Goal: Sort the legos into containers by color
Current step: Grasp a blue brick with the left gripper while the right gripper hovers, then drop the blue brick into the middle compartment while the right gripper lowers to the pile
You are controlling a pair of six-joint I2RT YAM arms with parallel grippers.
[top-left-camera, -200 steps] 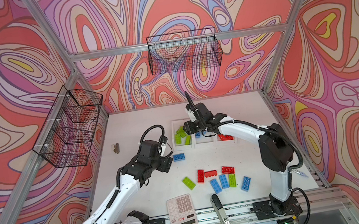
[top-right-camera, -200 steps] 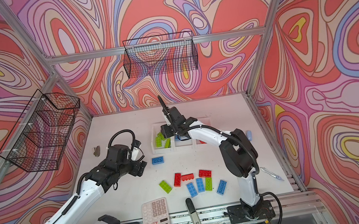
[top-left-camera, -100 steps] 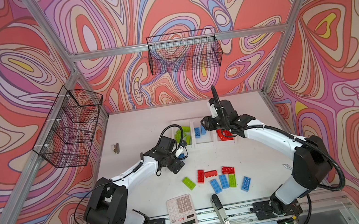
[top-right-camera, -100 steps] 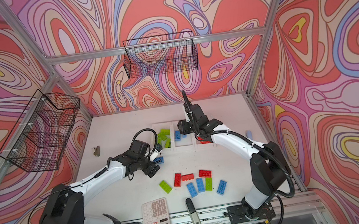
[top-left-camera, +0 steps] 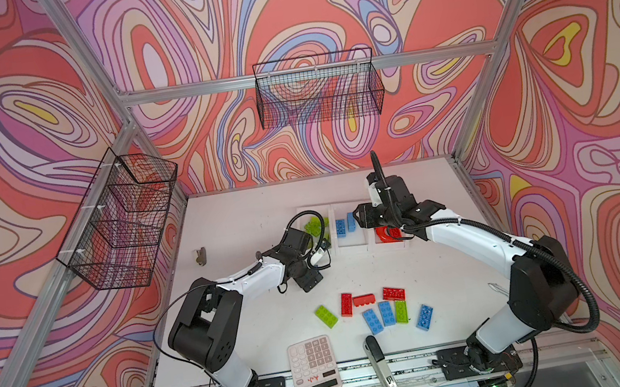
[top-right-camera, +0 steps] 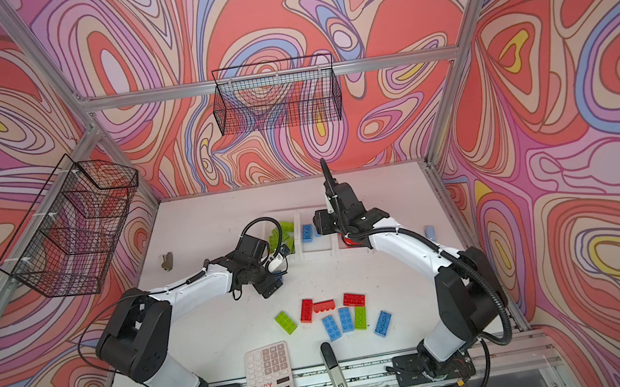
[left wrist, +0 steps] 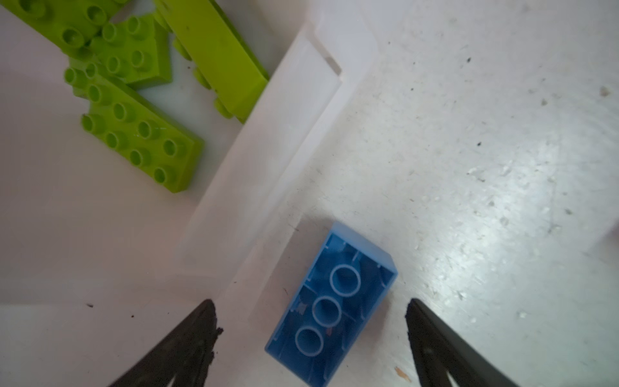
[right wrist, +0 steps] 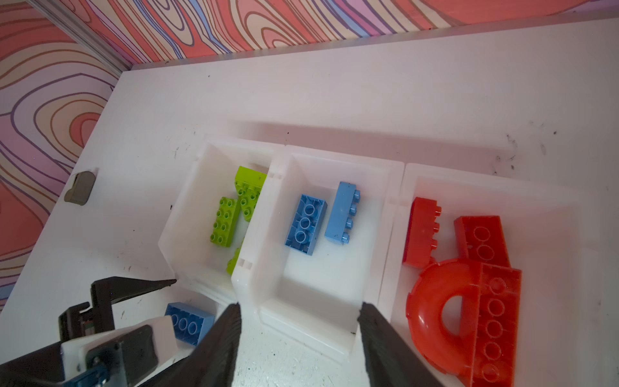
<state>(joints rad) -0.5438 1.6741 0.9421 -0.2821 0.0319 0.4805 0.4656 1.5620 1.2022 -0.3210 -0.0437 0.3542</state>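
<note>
Our left end effector (left wrist: 310, 303) hangs released astride the upturned blue brick (left wrist: 335, 295); we should square to its long sides and pinch clear of the bin (left wrist: 278, 134) by one jaw.

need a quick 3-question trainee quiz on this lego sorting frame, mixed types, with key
1. True or false: the blue brick inside the open left gripper lies studs up.
2. The middle bin holds which colour? A green, B blue, C red.
3. How many red bricks lie loose on the table?
Key: 1 false, hollow side up; 2 B; 3 three.
</note>
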